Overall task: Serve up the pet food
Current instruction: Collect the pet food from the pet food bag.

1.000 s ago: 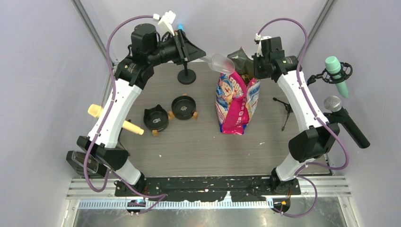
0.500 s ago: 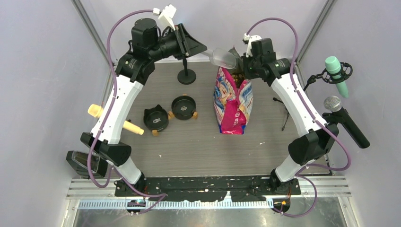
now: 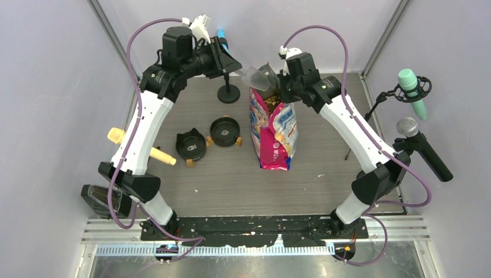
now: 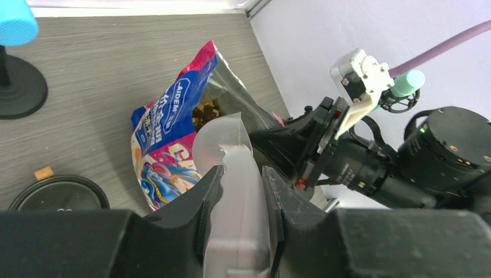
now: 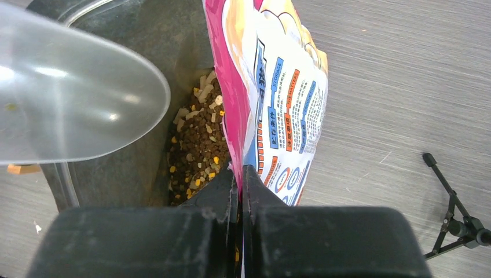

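The pet food [image 5: 197,145] is brown and tan kibble lying inside the open pink, white and blue bag [image 3: 272,130]; it also shows through the bag's mouth in the left wrist view [image 4: 205,111]. My right gripper [image 5: 239,174] is shut on the bag's [image 5: 278,98] top edge and holds the mouth open. My left gripper [image 4: 242,174] is shut on the handle of a clear plastic scoop [image 4: 231,150]. The scoop [image 5: 69,98] hangs empty at the bag's mouth, just above the kibble. Two black bowls [image 3: 225,131] [image 3: 191,145] stand empty to the left of the bag.
A black round stand base [image 3: 228,94] with a blue-tipped pole stands behind the bowls. A small tripod [image 3: 350,139] is right of the bag. Two microphones [image 3: 412,87] [image 3: 417,136] reach in from the right wall. Cream pegs [image 3: 117,135] stick out beside the left arm.
Both grippers have moved left. The bag's top has been pulled left with the right gripper, and the scoop now sits at the bag's mouth.
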`<state>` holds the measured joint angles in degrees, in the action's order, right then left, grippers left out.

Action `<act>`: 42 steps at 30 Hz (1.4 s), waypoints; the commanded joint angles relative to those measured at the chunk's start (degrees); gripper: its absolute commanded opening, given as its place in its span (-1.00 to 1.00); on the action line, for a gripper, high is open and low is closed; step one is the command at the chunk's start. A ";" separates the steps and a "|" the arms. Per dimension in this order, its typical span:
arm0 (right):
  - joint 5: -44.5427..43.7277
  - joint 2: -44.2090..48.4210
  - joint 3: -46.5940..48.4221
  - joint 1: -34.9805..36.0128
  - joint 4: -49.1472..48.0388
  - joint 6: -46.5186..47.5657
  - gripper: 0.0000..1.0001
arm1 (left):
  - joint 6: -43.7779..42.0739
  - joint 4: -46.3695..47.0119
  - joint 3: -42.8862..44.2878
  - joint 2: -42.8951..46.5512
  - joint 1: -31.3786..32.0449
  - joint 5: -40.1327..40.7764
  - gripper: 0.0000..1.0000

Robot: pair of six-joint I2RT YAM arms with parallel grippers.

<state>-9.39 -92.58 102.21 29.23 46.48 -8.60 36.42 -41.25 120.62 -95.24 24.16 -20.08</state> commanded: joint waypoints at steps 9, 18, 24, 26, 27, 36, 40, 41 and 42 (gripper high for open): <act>-0.32 -0.88 15.13 6.44 -5.27 0.54 -0.89 | -4.46 -5.00 3.64 -2.53 -0.28 -1.13 -1.00; -6.94 1.18 9.33 1.65 -5.77 1.61 -0.89 | -5.54 -5.60 3.29 -1.24 -0.20 -2.44 -1.00; -3.39 4.51 4.47 -5.52 -7.75 1.21 -0.89 | -3.87 -4.26 5.36 0.19 -0.30 -4.36 -1.00; -2.34 5.24 3.31 -7.04 -8.30 1.37 -0.89 | -3.69 -3.85 6.46 0.61 -0.64 -4.17 -1.00; -2.03 5.68 2.61 -7.50 -8.50 1.52 -0.89 | -3.67 -3.96 7.19 0.81 -0.95 -3.72 -1.00; 2.45 6.45 0.75 -11.08 -9.19 3.17 -0.90 | 1.03 1.78 4.49 5.74 -6.15 -7.36 -1.00; 1.34 6.71 1.05 -13.81 -8.95 3.02 -0.89 | -1.06 1.49 0.78 8.81 -8.34 -4.61 -1.00; 1.45 6.75 1.18 -15.14 -8.91 3.22 -0.89 | -1.52 1.16 -0.22 9.30 -8.89 -3.97 -1.00; 1.78 7.00 1.51 -15.73 -8.93 3.96 -0.90 | -1.97 0.85 -1.32 9.69 -9.33 -3.47 -1.00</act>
<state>-5.26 -91.50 100.82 17.89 46.48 -6.24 35.75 -42.85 122.54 -88.40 16.51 -25.02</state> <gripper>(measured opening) 0.058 0.294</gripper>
